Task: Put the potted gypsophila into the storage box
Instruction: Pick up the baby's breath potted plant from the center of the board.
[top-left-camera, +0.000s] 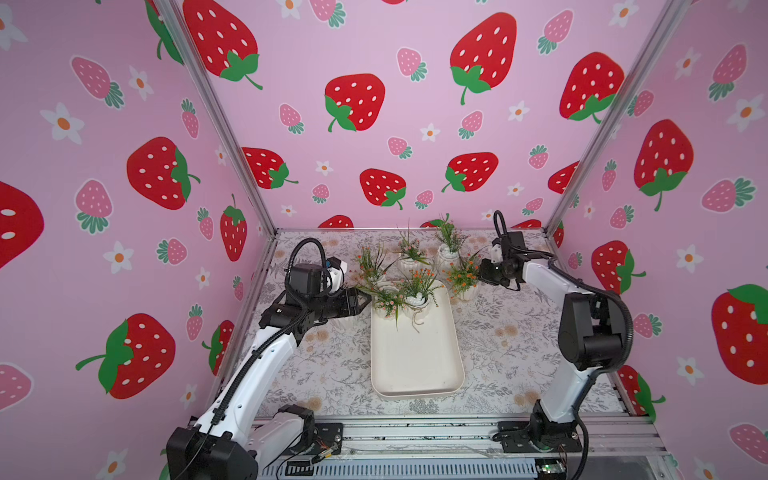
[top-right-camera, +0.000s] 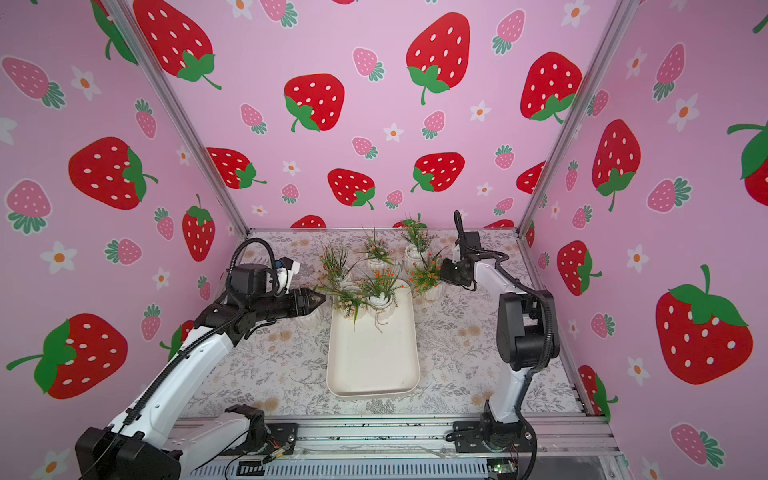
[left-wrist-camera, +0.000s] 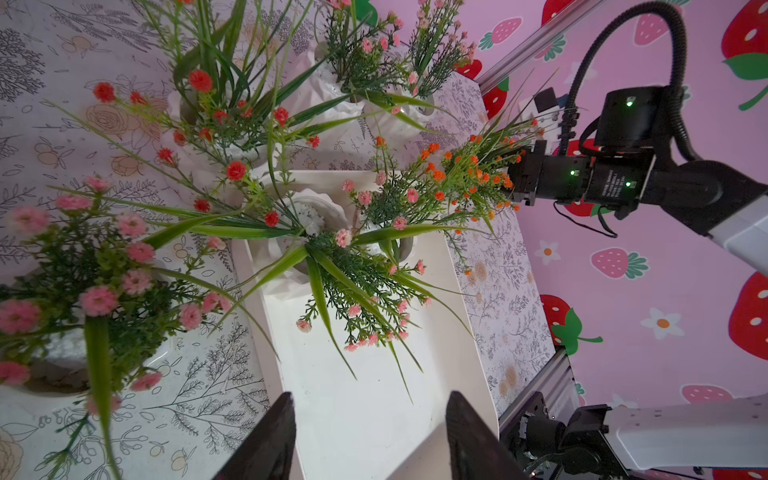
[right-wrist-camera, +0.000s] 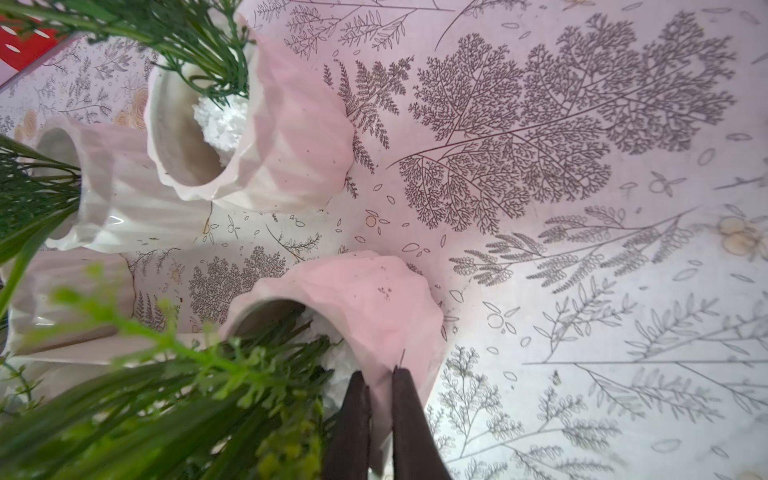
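The storage box (top-left-camera: 415, 361) is a cream tray lying mid-table in both top views. Two potted gypsophila stand at its far end, one with pink flowers (top-left-camera: 388, 307) and one with orange flowers (top-left-camera: 417, 298). Just right of the box's far corner stands an orange-flowered pot (top-left-camera: 467, 293). My right gripper (right-wrist-camera: 380, 374) is shut on that pot's rim (right-wrist-camera: 365, 299), one finger inside and one outside. Three more pots (top-left-camera: 409, 257) stand behind the box. My left gripper (left-wrist-camera: 370, 399) is open and holds nothing, beside the box's far left corner (top-left-camera: 365, 301).
Another pink-flowered pot (left-wrist-camera: 41, 374) sits on the floral cloth just under my left arm, left of the box. The near two thirds of the box floor (top-right-camera: 372, 361) are bare. Pink strawberry walls close in three sides, and a metal rail (top-left-camera: 415, 432) runs along the front.
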